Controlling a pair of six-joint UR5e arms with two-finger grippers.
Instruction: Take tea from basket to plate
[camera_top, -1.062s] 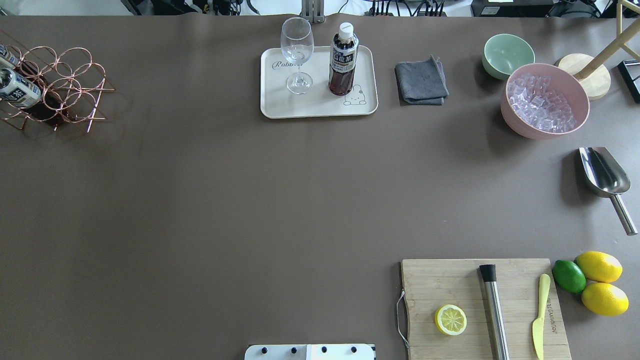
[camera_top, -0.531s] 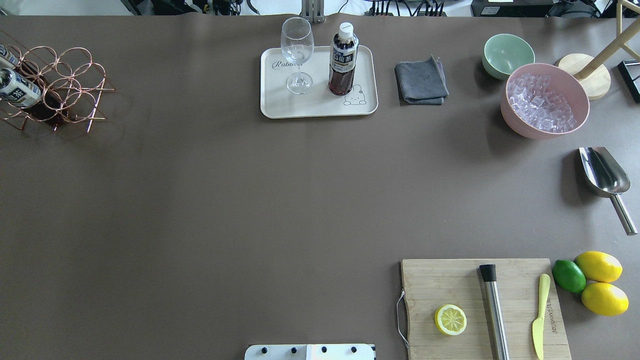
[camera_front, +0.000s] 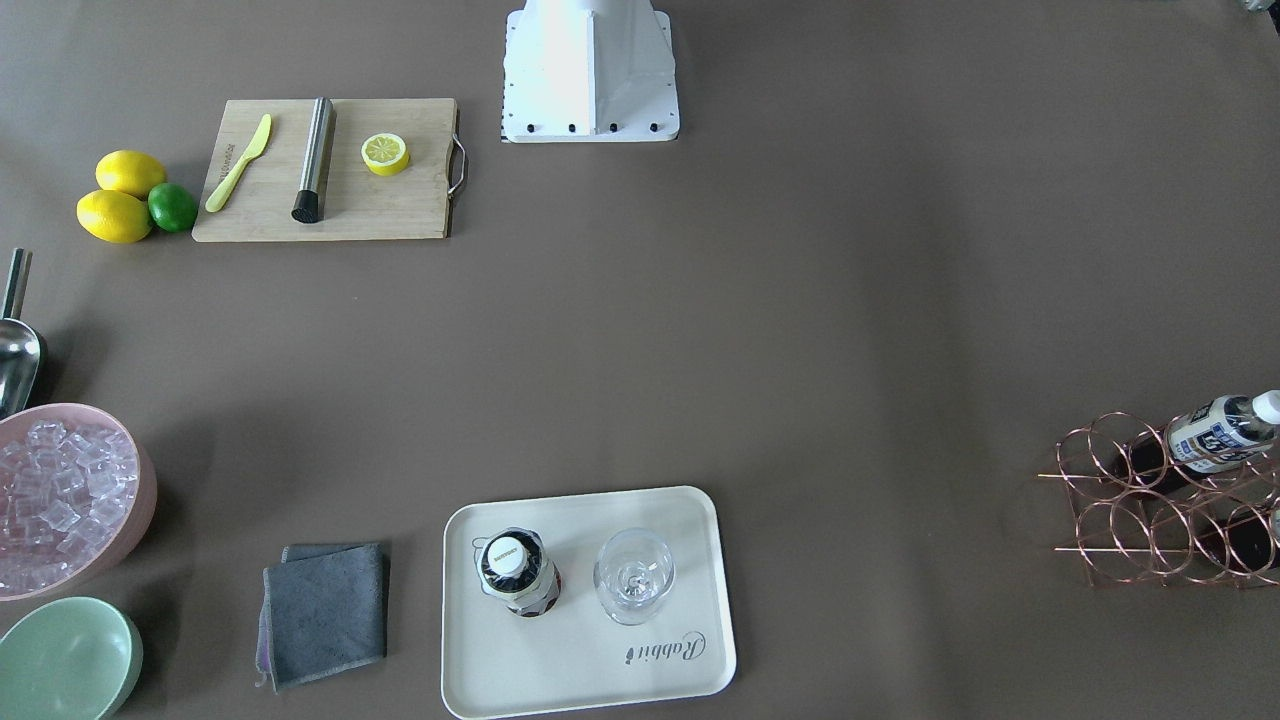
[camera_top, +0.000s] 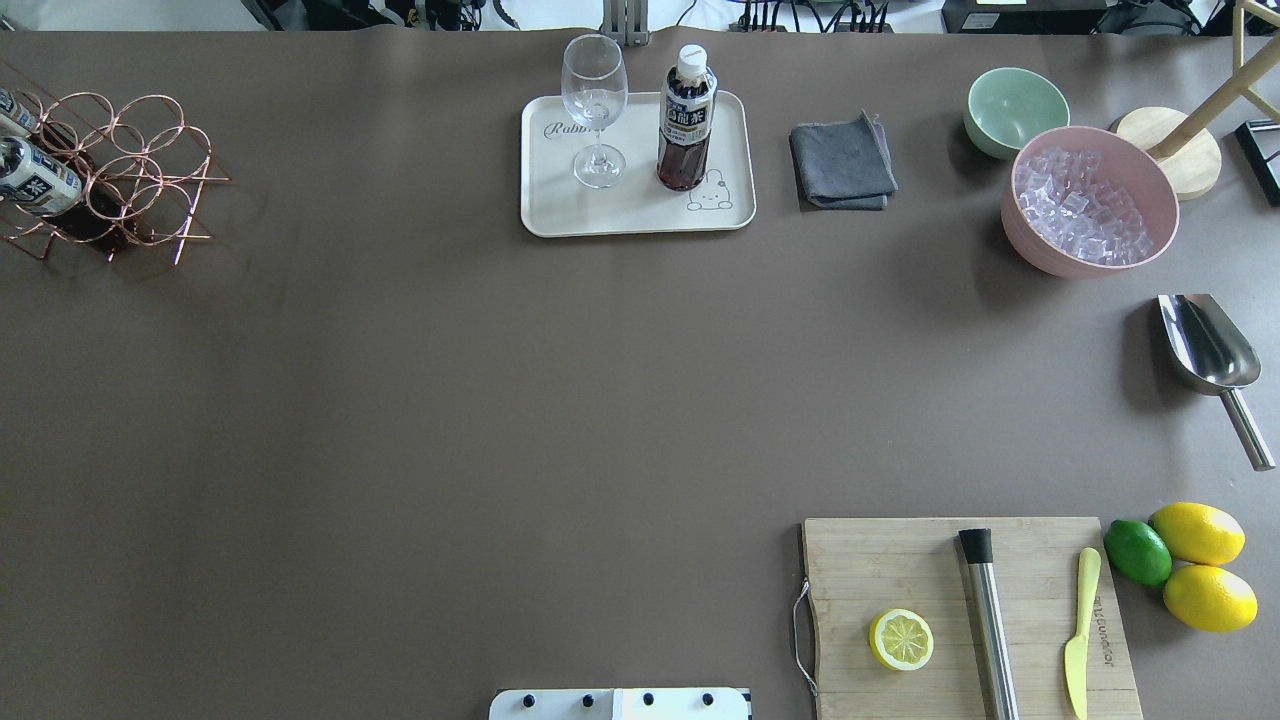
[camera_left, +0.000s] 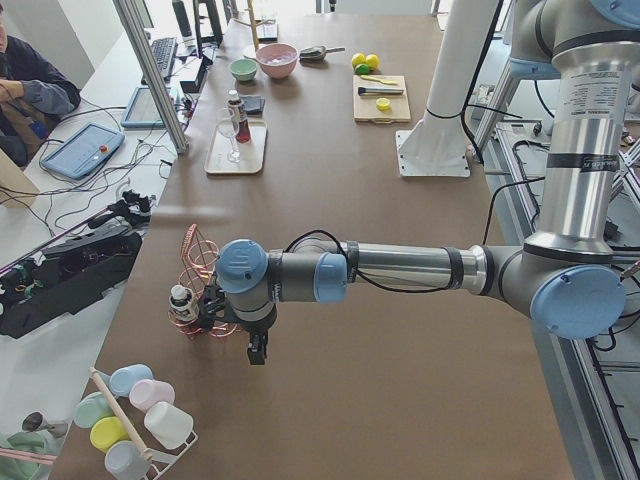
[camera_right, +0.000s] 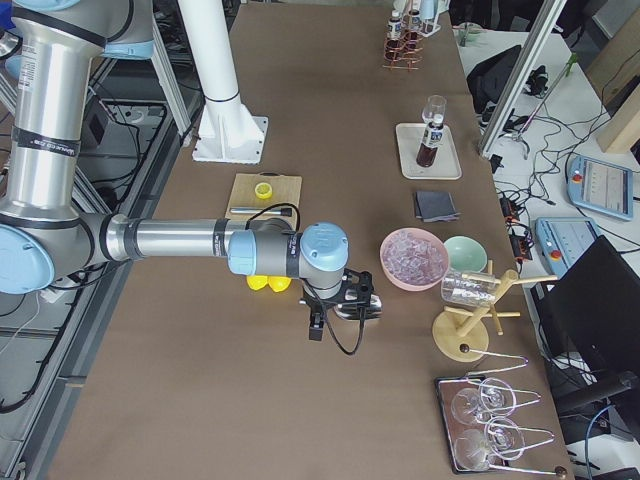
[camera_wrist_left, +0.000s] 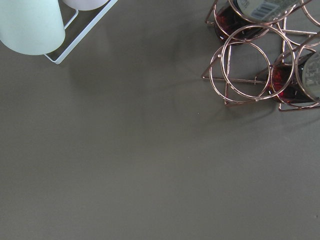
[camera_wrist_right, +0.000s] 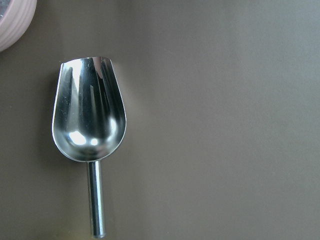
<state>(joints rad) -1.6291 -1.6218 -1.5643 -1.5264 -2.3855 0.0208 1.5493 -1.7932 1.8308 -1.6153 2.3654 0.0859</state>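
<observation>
One tea bottle (camera_top: 686, 120) stands upright on the cream plate (camera_top: 560, 212), next to a stemmed glass (camera_top: 595, 100); it also shows in the front view (camera_front: 515, 575) on the plate (camera_front: 560, 680). The copper wire basket (camera_top: 140, 160) at the table's far left holds two more tea bottles lying in its cells (camera_top: 35, 180), (camera_front: 1215, 432). My left gripper (camera_left: 257, 352) hangs just beside the basket (camera_left: 195, 260); I cannot tell if it is open. My right gripper (camera_right: 315, 328) hovers by the metal scoop (camera_wrist_right: 90, 115); I cannot tell if it is open or closed. The left wrist view shows the basket (camera_wrist_left: 240, 75), no fingers.
A grey cloth (camera_top: 842, 162), pale green bowl (camera_top: 1015, 108) and pink bowl of ice (camera_top: 1090, 200) sit right of the plate. A cutting board (camera_top: 880, 570) with a lemon half, muddler and knife lies front right, beside lemons and a lime. A cup rack (camera_left: 140, 415) stands beyond the basket.
</observation>
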